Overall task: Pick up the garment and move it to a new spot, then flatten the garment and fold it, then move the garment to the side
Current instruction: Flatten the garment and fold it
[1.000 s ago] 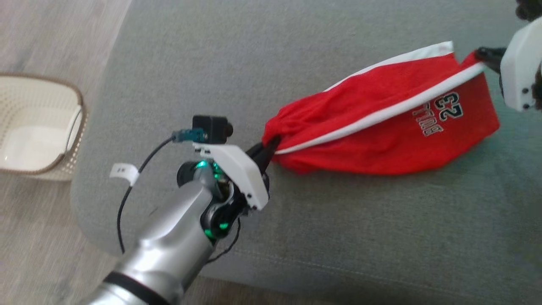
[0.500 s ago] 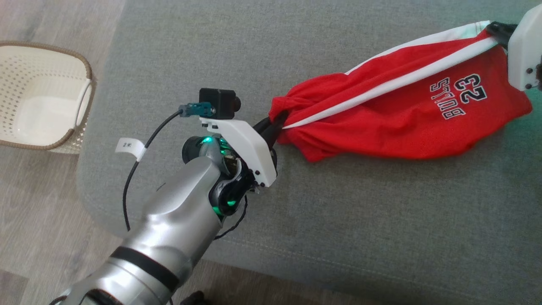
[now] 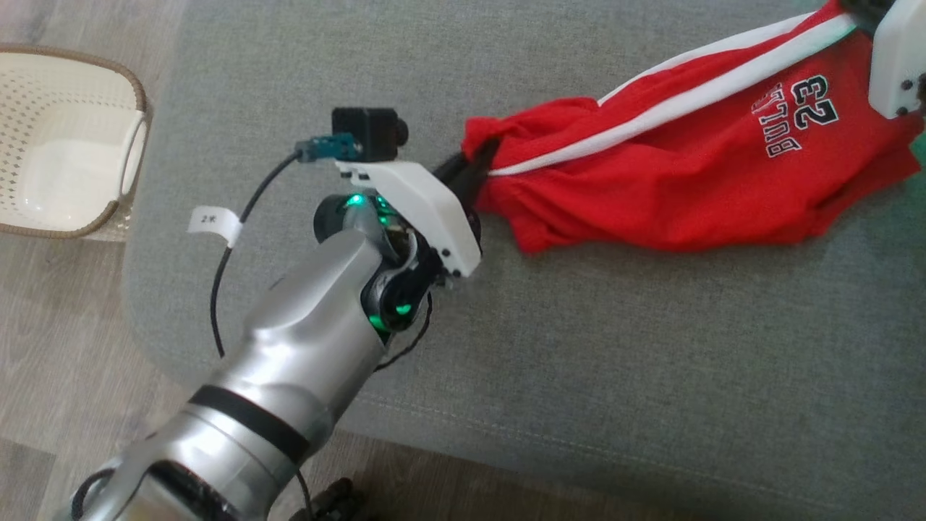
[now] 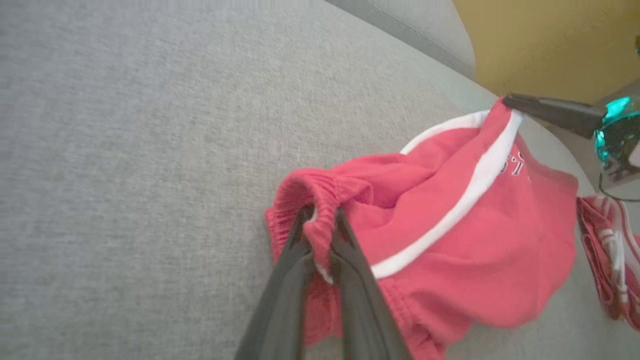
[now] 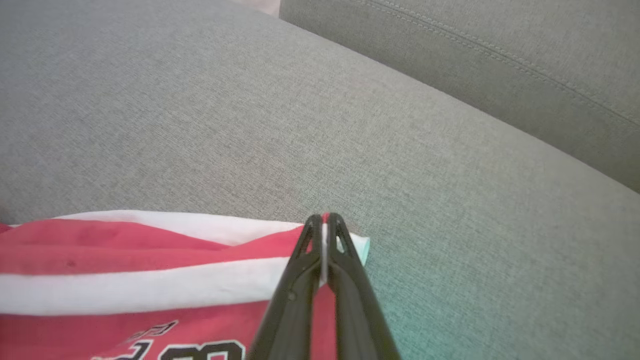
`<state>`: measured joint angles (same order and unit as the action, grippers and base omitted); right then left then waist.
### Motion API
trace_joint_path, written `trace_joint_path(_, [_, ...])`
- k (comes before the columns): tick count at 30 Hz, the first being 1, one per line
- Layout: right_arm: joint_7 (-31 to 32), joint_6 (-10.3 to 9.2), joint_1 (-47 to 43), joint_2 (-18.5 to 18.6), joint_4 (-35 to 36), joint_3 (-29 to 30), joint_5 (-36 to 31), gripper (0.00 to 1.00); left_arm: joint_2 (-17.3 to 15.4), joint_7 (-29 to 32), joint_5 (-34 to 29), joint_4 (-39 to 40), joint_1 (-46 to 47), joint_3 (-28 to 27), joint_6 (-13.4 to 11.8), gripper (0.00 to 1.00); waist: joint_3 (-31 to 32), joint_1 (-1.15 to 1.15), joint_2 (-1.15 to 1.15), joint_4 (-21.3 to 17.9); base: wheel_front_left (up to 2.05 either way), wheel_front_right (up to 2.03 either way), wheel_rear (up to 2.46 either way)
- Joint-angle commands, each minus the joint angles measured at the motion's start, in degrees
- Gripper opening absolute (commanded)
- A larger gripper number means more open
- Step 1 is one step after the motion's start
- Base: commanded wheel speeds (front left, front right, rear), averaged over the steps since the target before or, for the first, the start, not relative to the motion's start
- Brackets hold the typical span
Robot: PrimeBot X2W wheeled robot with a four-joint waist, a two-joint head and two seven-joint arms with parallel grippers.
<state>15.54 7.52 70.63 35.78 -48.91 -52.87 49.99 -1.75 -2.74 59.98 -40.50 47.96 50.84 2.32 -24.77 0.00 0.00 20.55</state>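
Red garment (image 3: 687, 181), white-striped shorts printed 23, stretches across the grey sofa cushion (image 3: 579, 347) in the head view. The left gripper (image 3: 474, 163) pinches its bunched end, and a cream basket (image 3: 65, 145) sits on the floor. In the left wrist view, both fingers clamp the elastic waistband. In the right wrist view, the right gripper (image 5: 325, 220) is closed on the white-trimmed hem corner.
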Motion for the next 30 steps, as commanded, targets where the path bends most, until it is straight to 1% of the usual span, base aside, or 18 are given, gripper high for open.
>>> trace_joint_path(1, [-0.7, -0.03, 1.2, -0.4, 0.6, -0.2, 0.5, 0.0, -1.1, -1.1, 0.6, 1.3, 2.6, -1.8, -0.6, 1.0, -0.3, 0.0, 0.0, -0.1, 0.0, 0.0, 0.0])
trace_joint_path(4, [-1.9, -0.03, 2.1, -1.0, -0.6, -0.6, 1.0, 0.0, -1.1, -3.3, 1.3, 1.0, 3.7, -1.5, -1.7, 1.0, -0.8, 0.0, 0.0, -0.1, 0.0, 0.0, 0.0])
trace_joint_path(5, [-2.3, -0.03, 2.3, -1.2, -1.1, -0.6, 1.1, 0.64, -1.1, -4.2, 1.5, 0.7, 3.9, -1.4, -2.1, 1.0, -0.9, 0.0, 0.0, -0.1, 0.0, 0.0, 0.0])
trace_joint_path(6, [-2.7, -0.03, 2.5, -1.4, -1.8, -0.6, 1.3, 1.0, -1.1, -5.1, 1.8, 0.5, 4.1, -1.5, -2.5, 1.0, -1.1, 0.0, 0.0, -0.1, 0.0, 0.0, 0.0])
trace_joint_path(11, [-6.6, -0.03, 4.3, -2.6, -6.6, 0.0, 0.3, 1.0, -1.1, -9.2, 2.6, -1.2, 5.2, -1.2, -4.5, 1.0, -1.4, 0.0, 0.0, 0.0, 0.0, 0.0, 0.0])
trace_joint_path(13, [-9.3, -0.03, 5.0, -4.1, -10.1, 0.4, -0.8, 1.0, -1.1, -10.9, 3.4, -2.1, 5.4, -2.0, -5.7, 1.0, -1.1, 0.0, 0.0, -0.3, 0.0, 0.0, 0.0])
trace_joint_path(15, [-11.0, -0.03, 4.9, -4.9, -11.7, 0.4, -1.2, 1.0, -1.1, -11.7, 3.1, -2.7, 5.4, -2.3, -6.4, 1.0, -0.6, 0.0, 0.0, -0.5, 0.0, 0.0, 0.0])
trace_joint_path(17, [-13.1, -0.03, 4.4, -5.5, -13.3, 1.0, -1.1, 1.0, -1.1, -12.0, 3.2, -2.9, 5.1, -2.7, -6.6, 1.0, 0.3, 0.0, 0.0, -0.9, 0.0, 0.0, 0.0])
trace_joint_path(19, [-15.0, -0.03, 3.4, -6.0, -14.0, 1.2, -0.9, 1.0, -1.1, -12.2, 2.2, -3.2, 4.8, -3.1, -7.0, 1.0, 1.4, 0.0, 0.0, -1.4, 0.0, 0.0, 0.0])
trace_joint_path(23, [-21.7, -0.03, 0.6, -6.5, -14.2, 1.4, -1.5, 1.0, -1.1, -12.2, -3.1, -1.0, 2.7, -8.0, -8.2, 1.0, 4.5, 0.0, 0.0, -2.9, 0.0, 0.0, 0.0])
trace_joint_path(26, [-27.0, -0.03, -2.0, -7.2, -13.3, 2.4, -1.2, 1.0, -1.5, -12.2, -9.1, 2.9, -1.2, -13.1, -9.3, 1.0, 7.2, 0.0, 0.0, -4.6, 0.0, 0.0, 0.0])
trace_joint_path(30, [-30.2, -0.03, -5.5, -8.1, -12.1, 5.8, -1.1, 1.0, -1.8, -12.2, -16.6, 9.5, -8.4, -20.1, -10.2, 1.0, 11.0, 0.0, 0.0, -7.3, 0.0, 0.0, 0.0])
